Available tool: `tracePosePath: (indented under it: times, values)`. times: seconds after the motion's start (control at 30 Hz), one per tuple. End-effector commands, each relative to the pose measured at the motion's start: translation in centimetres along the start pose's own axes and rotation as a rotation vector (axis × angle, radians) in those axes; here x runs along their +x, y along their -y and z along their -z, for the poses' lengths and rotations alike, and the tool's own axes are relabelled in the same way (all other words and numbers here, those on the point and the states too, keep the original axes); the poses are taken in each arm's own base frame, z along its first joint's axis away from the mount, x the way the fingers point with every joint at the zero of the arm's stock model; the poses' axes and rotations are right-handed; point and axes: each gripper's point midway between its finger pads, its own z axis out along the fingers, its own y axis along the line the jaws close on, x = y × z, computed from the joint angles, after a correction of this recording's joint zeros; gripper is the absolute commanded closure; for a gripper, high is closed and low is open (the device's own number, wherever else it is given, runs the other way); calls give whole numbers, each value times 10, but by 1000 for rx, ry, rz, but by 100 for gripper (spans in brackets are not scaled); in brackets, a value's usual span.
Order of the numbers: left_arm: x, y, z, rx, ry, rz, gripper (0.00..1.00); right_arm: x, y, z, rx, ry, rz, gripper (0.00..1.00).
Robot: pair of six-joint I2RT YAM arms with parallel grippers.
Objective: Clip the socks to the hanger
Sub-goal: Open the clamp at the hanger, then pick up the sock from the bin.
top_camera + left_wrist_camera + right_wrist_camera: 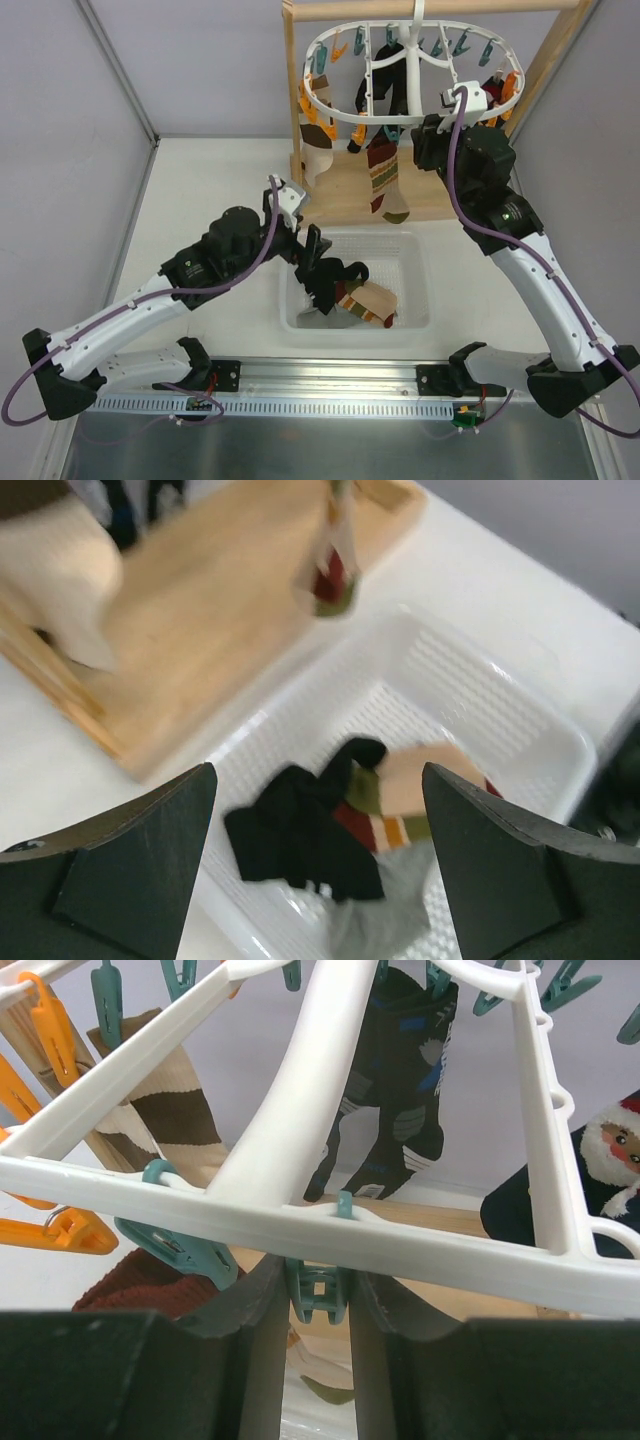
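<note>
Watching the right hand [318, 1305] up at the hanger [300, 1225]: its two fingers are closing on either side of a teal clothespin [318, 1288] hanging under the near rim, and we are reading that as a pinch on the pin. No sock is lying in or near that pin.

The left hand [318, 780] is hovering well above the white basket [415, 300] on the desk [200, 190], jaws spread wide, gripping nothing. Below it a black sock [300, 830] is lying partly across a striped sock [400, 815], with a grey piece [385, 920] beside them.

Already hanging from the ring: a dark sock with blue and white marks [400, 1090], a brown-and-cream sock [160, 1110], a Santa-patterned one [610, 1160] and a long patterned sock [385, 180] dangling over the wooden stand [345, 190].

Risks we are flagging, as judgement:
- The loose socks are overlapping, so a wide closing grab may be lifting two at once, or only a fold that slips out on the way up.
- The hanger is hanging from one hook; any sideways pull on the pinched pin may be tilting or swinging the ring and moving the pin off target.
- The fingers are holding a small, smooth pin; a slight slip may be letting it snap shut before fabric arrives.
- A second teal pin [180, 1250] is sitting just beside the first and may be snagging the incoming sock.
</note>
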Motion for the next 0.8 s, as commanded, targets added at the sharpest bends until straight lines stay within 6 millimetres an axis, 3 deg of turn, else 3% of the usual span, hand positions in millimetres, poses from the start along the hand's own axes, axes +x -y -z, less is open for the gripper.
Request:
tracePosePath:
  times: [0.0, 0.13, 0.2, 0.23, 0.3, 0.47, 0.5, 0.53, 0.6, 0.63, 0.77]
  values:
    - [80, 38, 6, 201, -220, 111, 16, -20, 0, 5, 2, 45, -41, 99]
    - [120, 64, 3, 282, -344, 122, 18, -19, -1, 6, -3, 36, -42, 99]
    - [126, 76, -3, 297, -369, 106, 18, -15, 0, 7, -1, 25, -39, 99]
    - [135, 78, -10, 288, -401, 100, 18, -14, 1, 7, 2, 24, -40, 99]
    - [136, 85, -20, 285, -410, 101, 19, -10, 1, 8, 3, 20, -45, 99]
    - [165, 122, -48, 335, -466, 74, 21, -7, 1, 11, 3, 5, -44, 99]
    - [163, 127, -55, 331, -457, 62, 21, -6, 1, 10, 3, 2, -41, 99]
    - [176, 133, -62, 327, -490, 46, 22, -6, 2, 12, 3, 2, -40, 99]
    - [173, 149, -73, 336, -473, 37, 23, -4, 3, 13, 7, -7, -34, 99]
    - [184, 154, -79, 338, -491, 30, 23, 0, 3, 14, 8, -16, -32, 99]
    - [179, 177, -104, 376, -424, 40, 24, 5, 5, 19, 12, -20, -32, 99]
